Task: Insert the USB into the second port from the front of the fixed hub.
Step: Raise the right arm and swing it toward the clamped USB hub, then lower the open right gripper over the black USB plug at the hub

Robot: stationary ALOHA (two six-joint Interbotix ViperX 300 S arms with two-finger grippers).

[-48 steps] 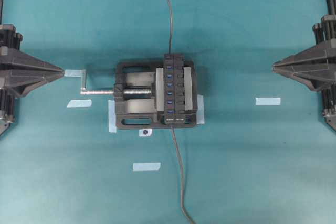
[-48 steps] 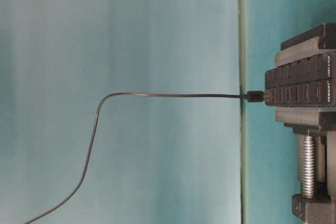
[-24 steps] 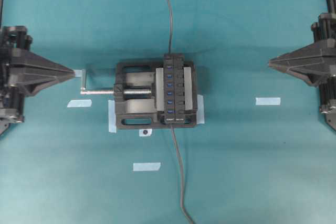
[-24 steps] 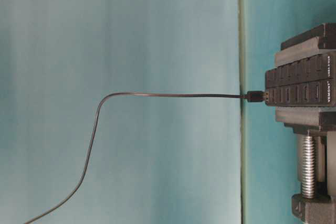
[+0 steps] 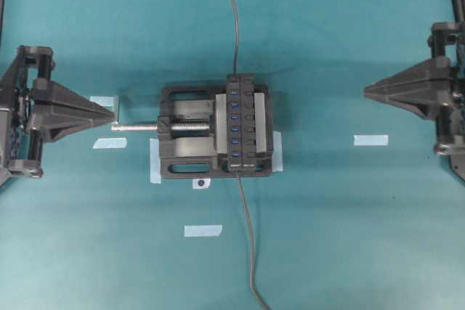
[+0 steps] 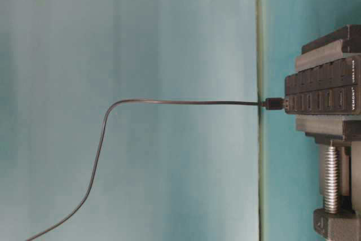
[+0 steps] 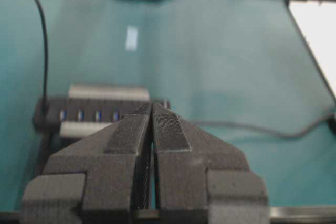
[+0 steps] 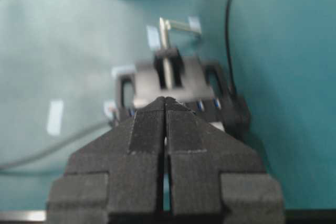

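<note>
Overhead exterior view shows a teal worktop point(image 5: 349, 237) with a black screw vise point(image 5: 190, 140) at the centre of the frame, its silver screw and crank handle point(image 5: 118, 115) reaching toward the left. The fixed hub point(image 5: 241, 123) is clamped at the vise's right side, a long black bar running up and down the frame with a row of small blue slots. A dark cable point(image 5: 232, 12) leaves the hub's upper end and runs off the top edge; a second thin cable point(image 5: 248, 237) starts at the hub's lower end and runs down to the bottom edge of the frame. Whether the plug of the USB point(image 5: 237, 168) sits in a port or merely lies against the hub's lower end cannot be told from this height. Several strips of pale tape point(image 5: 203, 231) lie scattered on the worktop. The left gripper point(image 5: 112, 116) is at the left edge of the frame, its tip just beside the crank handle, and its wrist view shows its jaws pressed together on nothing. The right gripper point(image 5: 367, 92) is at the right edge, well apart from the vise, likewise closed and empty. At table level, the hub point(image 6: 321, 94) shows at the right edge with a small plug and cable point(image 6: 169, 103) entering its end.
</note>
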